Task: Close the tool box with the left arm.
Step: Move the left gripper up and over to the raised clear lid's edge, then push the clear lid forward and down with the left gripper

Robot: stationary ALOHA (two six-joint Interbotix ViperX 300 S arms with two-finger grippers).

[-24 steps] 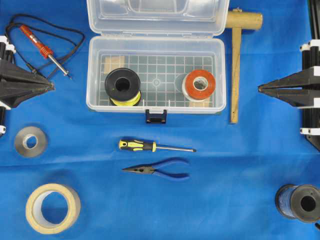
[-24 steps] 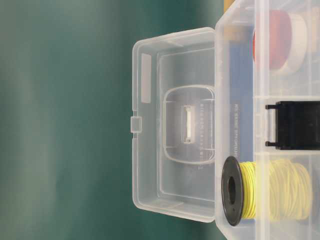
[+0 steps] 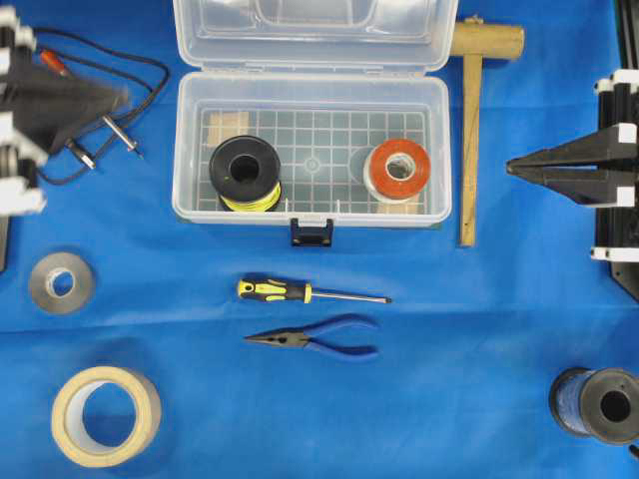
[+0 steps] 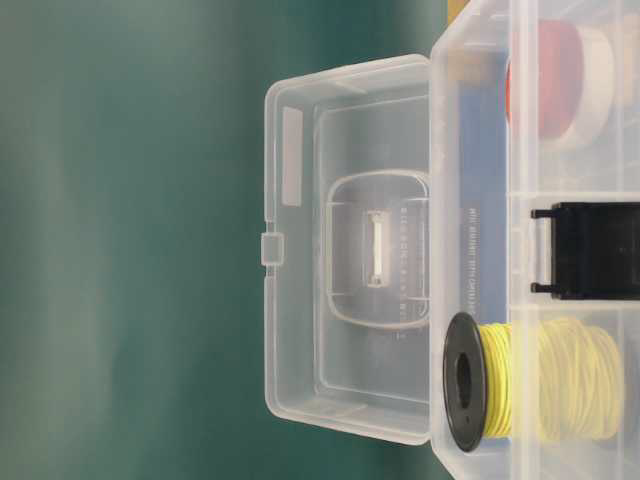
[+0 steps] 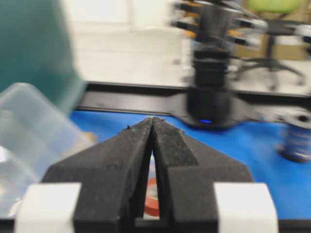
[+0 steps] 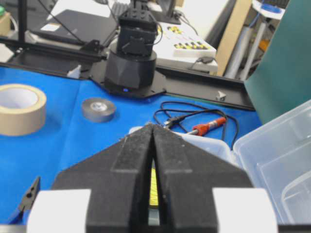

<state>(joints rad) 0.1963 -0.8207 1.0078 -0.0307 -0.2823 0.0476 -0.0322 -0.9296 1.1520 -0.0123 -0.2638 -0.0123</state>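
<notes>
The tool box (image 3: 312, 150) sits at the far middle of the blue cloth (image 3: 449, 329), long axis running left to right and its lid (image 3: 315, 35) standing open at the far edge, so the left gripper (image 3: 118, 97), fingers pressed together on nothing, lies just left of it, nearer than the closed right gripper (image 3: 514, 172).
</notes>
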